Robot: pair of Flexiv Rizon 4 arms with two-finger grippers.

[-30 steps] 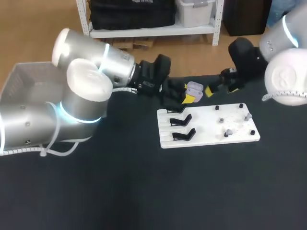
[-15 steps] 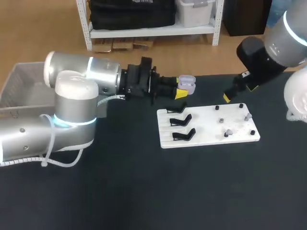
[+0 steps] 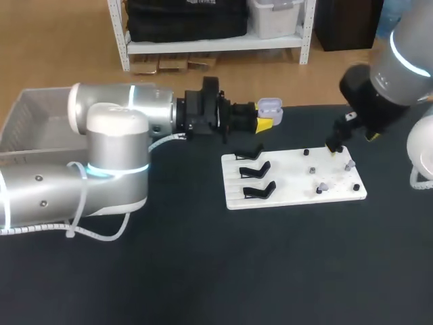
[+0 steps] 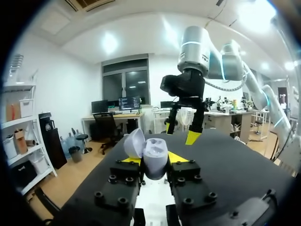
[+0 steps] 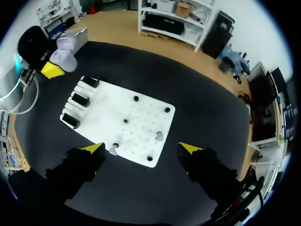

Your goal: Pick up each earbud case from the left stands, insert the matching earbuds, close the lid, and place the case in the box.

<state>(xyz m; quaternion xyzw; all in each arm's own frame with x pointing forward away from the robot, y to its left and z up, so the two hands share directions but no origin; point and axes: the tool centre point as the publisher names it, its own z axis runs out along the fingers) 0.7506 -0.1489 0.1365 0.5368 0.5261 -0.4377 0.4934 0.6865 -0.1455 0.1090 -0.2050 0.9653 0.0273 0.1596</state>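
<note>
**Open case held out; R arm over the buds**

L pincer (image 4: 154, 159) pinches the earbud case (image 3: 270, 106) by its sides, in the air over the desk's (image 3: 203, 271) far edge, just beyond the white board (image 3: 291, 177), prob. so the mouth is clear for loading. Lid hinged open, mouth approx. up. Long axis seems to run along the fingers, rightward. R pincer (image 5: 142, 148) spread wide above the earbuds (image 5: 159, 136), likely lining up a pick.

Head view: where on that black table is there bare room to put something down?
Bare: the near strip of the table in front of the white board. Crowded: the board, with black stands and pegs, and its far side, where the left gripper holds an open earbud case and the open right gripper hangs.
</note>
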